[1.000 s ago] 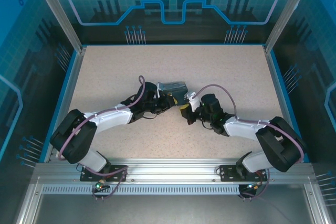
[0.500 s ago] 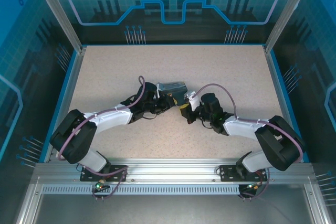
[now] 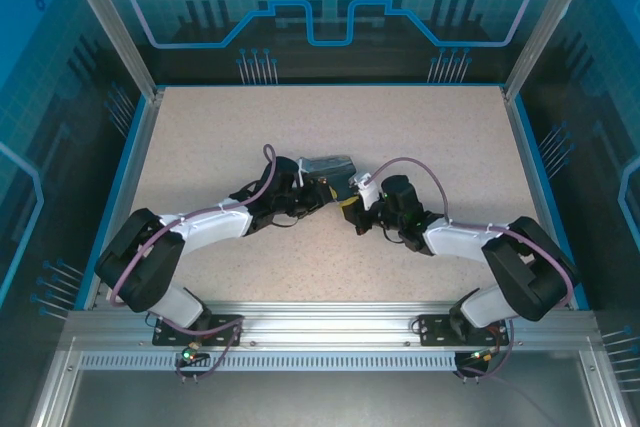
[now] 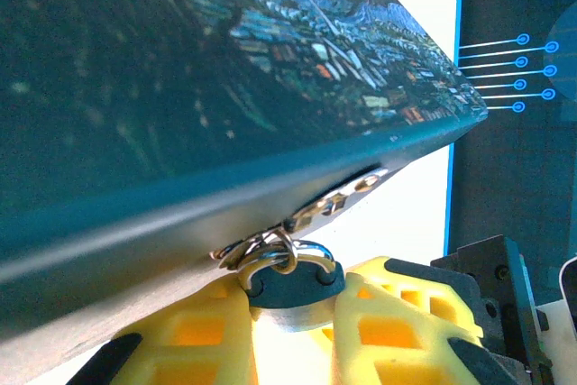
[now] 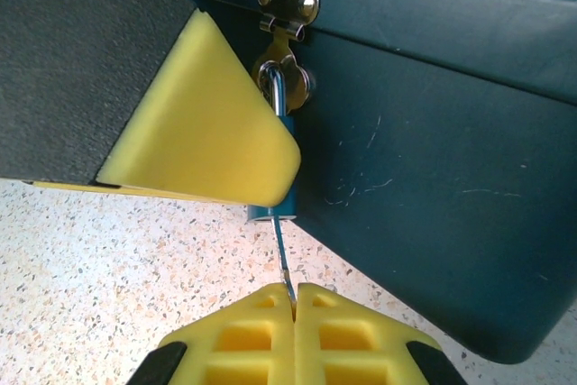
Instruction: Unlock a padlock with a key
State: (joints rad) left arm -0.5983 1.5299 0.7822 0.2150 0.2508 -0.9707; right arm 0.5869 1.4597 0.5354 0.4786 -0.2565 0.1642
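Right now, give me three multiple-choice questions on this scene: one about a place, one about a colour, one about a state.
1. Where is the padlock? A. Hanging from the latch on the box. B. Loose on the table. C. On an arm's base.
2. What colour are the gripper fingers? A. Red. B. Yellow. C. White.
3. How is the right gripper? A. Wide open. B. Shut on nothing. C. Shut on the key.
Answers: 1 A, its shackle loops through the latch; 2 B, both wrist views show them yellow; 3 C, the thin key is pinched in its closed jaws.
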